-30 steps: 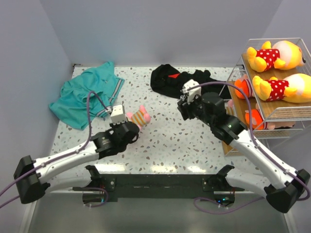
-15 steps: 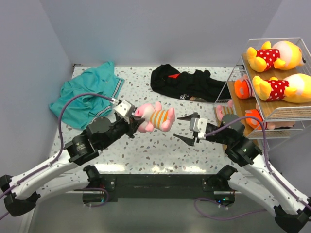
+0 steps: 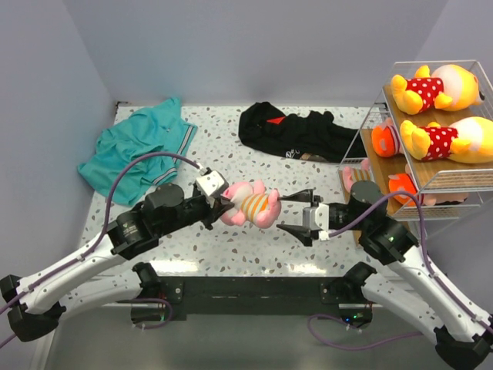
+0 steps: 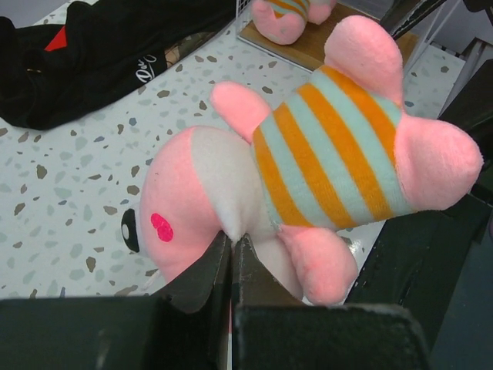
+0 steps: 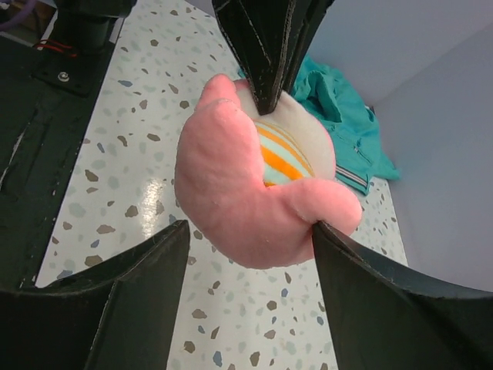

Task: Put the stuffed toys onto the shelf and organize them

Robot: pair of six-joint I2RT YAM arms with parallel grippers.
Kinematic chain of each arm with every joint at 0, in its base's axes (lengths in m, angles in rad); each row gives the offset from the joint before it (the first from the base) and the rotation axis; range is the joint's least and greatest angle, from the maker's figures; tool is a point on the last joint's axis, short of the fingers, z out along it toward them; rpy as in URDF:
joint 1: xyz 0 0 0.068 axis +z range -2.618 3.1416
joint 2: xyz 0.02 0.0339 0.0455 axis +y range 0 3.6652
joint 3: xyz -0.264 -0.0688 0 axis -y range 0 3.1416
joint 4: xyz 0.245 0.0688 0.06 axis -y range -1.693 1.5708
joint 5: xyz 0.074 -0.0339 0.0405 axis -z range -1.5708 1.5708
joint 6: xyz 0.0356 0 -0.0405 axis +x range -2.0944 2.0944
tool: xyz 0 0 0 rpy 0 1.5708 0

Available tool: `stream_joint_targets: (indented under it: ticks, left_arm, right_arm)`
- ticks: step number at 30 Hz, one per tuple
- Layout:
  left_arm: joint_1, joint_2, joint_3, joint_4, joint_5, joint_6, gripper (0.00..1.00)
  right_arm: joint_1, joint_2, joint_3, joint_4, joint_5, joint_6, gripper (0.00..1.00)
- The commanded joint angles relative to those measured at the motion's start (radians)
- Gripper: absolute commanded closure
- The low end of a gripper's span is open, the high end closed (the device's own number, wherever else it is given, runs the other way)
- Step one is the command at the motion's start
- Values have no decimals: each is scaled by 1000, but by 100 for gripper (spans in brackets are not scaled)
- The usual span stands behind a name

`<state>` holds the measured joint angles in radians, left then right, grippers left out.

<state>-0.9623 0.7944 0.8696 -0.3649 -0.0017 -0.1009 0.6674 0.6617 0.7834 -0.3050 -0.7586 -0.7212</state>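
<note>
My left gripper is shut on a pink pig in an orange and pale striped top and holds it above the table's middle. In the left wrist view the jaws pinch the pig at its white neck. My right gripper is open, and its fingers flank the pig's leg end. In the right wrist view the pig hangs between the fingers, and the right one touches a leg. The shelf stands at the right with two yellow bears on its top tier and more toys lower.
A teal polo shirt lies at the back left. A black garment with a red mark lies at the back middle. Another pink pig sits at the shelf's bottom left corner. The speckled table's near edge runs along the arm bases.
My left gripper lifted the pig off the table and carried it right to the middle. My right arm swung from the back to the middle, and its open fingers now flank the pig's legs.
</note>
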Motion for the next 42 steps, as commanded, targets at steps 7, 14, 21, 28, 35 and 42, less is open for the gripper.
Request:
stream_joint_targets:
  ticks: [7, 14, 21, 28, 35, 42]
  left_arm:
    - [4, -3, 19, -31, 45, 59, 100]
    - [4, -9, 20, -22, 58, 55, 100]
    - [4, -3, 29, -3, 100, 50, 100]
    - [4, 37, 45, 7, 121, 52, 100]
    - [4, 37, 60, 32, 105, 41, 100]
    - [4, 14, 89, 95, -23, -13, 60]
  right_arm:
    - [4, 33, 139, -143, -131, -135, 32]
    - [18, 125, 171, -279, -202, -193, 32]
    - [57, 154, 152, -256, -147, -188, 33]
    - [159, 214, 146, -253, -10, -198, 41]
    - [189, 248, 142, -261, 99, -178, 89]
    - [193, 299, 149, -194, 263, -54, 100]
